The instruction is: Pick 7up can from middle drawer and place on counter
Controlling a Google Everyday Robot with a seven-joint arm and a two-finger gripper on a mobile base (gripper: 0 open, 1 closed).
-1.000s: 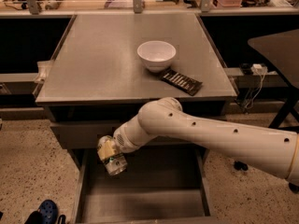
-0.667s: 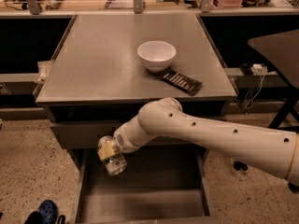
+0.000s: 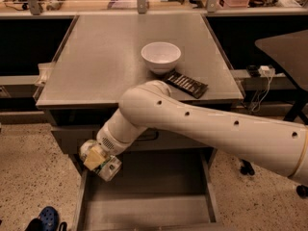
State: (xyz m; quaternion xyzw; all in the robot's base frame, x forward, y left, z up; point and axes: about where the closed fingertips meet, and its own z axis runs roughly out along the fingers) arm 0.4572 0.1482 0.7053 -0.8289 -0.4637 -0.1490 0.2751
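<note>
My gripper [image 3: 98, 159] is at the end of the white arm, below the counter's front edge and over the left side of the open middle drawer [image 3: 159, 206]. It is shut on the 7up can [image 3: 107, 167], a whitish-green can held tilted above the drawer floor, close to the left drawer wall. The gripper covers part of the can. The counter [image 3: 110, 61] is the grey metal top above it. The arm's elbow crosses the counter's front edge.
A white bowl [image 3: 161, 57] stands on the counter with a dark flat packet [image 3: 186, 84] just in front of it, near the front right. A dark table [image 3: 288, 47] stands at the right. A blue shoe [image 3: 48, 218] lies on the floor at the lower left.
The gripper with the can has moved left, toward the drawer's left side. The elbow has shifted left and a little up.
</note>
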